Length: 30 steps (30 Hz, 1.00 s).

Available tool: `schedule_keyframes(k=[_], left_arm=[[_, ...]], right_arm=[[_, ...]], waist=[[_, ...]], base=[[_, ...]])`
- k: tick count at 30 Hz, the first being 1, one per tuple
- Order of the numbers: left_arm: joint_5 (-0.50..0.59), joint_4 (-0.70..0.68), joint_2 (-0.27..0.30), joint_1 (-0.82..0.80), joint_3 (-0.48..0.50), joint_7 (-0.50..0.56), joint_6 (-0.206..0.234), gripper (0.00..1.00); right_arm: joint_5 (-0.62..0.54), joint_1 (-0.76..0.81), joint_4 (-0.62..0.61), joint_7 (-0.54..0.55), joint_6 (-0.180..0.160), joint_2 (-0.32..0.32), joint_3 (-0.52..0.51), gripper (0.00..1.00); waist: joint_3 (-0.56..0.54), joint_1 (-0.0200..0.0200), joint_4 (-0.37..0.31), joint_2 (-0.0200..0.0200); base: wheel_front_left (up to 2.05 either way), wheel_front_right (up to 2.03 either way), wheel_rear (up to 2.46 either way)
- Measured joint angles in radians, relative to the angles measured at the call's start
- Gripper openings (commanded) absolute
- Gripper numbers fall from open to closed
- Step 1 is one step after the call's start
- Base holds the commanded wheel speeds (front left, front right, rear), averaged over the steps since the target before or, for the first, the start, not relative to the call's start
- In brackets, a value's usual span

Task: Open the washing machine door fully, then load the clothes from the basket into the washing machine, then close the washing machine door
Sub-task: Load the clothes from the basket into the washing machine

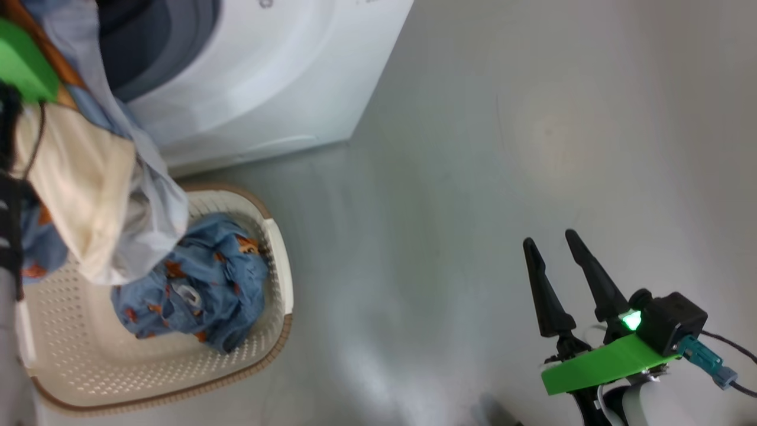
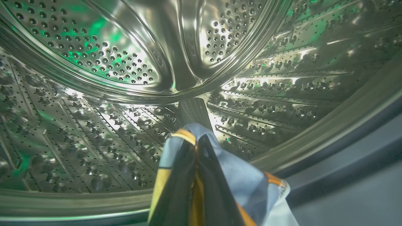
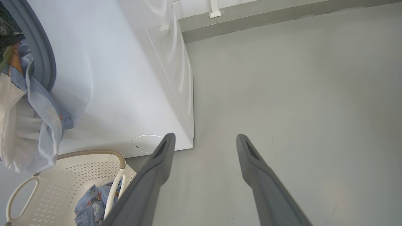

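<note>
Grey floor (image 1: 502, 177) covers the work area; it is smooth and bare to the right of the machine.

1. Washing machine (image 1: 266, 89): one unit, white, standing at the upper left of the head view. Its round opening is uncovered, and one grey rubber gasket (image 3: 40, 53) rings it.
2. Drum (image 2: 125, 125): one, perforated steel. The left wrist view looks straight into it.
3. Basket (image 1: 278, 260): one, cream plastic with perforated sides and a brown rim, on the floor just in front of the machine. Two handles show in the right wrist view.
4. Clothes: two pieces are counted.
   - One crumpled blue garment (image 1: 195, 284) with orange figures lies inside the basket, toward its right side.
   - One hanging garment (image 1: 106, 201), pale blue with a cream panel, trails from the machine opening down over the front panel, with its lower end above the basket's left half.
5. Left gripper (image 2: 197, 139): its two dark fingers are pressed together on the upper end of the hanging garment, at the mouth of the drum.
6. Right gripper (image 1: 549, 238): its two fingers stand well apart and hold nothing. It hovers over bare floor at the lower right of the head view, well apart from the basket and the machine. One green light (image 1: 631, 320) glows at its base.
</note>
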Motion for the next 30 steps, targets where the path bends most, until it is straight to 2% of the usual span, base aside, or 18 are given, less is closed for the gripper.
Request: schedule_keyframes(k=[13,19,22,28,30], left_arm=[[0.018,0.093,0.015,-0.174,-0.029,-0.066,0.037,0.00],[0.037,0.093,0.016,-0.227,-0.050,-0.149,0.062,0.00],[0.058,0.031,0.029,-0.249,-0.067,-0.172,0.072,0.00],[0.098,-0.292,0.066,-0.245,-0.078,-0.179,0.082,0.00],[0.091,-0.311,0.069,-0.209,-0.064,-0.179,0.082,0.00]], right_arm=[[0.013,-0.033,-0.011,0.000,0.000,0.001,0.038,1.00],[0.016,-0.054,-0.006,0.000,0.000,0.002,0.056,1.00],[0.029,-0.065,-0.005,0.000,0.000,0.002,0.074,1.00],[0.042,-0.074,-0.002,0.000,0.000,0.002,0.087,1.00],[0.043,-0.077,0.005,0.000,0.000,0.002,0.086,1.00]], waist=[[0.147,0.0000,-0.013,0.0000],[0.177,0.0000,-0.012,0.0000],[0.181,0.0000,-0.017,0.0000],[0.194,0.0000,-0.034,0.0000],[0.193,0.0000,-0.038,0.0000]], base=[[0.00,0.00,0.00],[0.00,0.00,0.00],[0.00,0.00,0.00],[0.00,0.00,0.00],[0.00,0.00,0.00]])
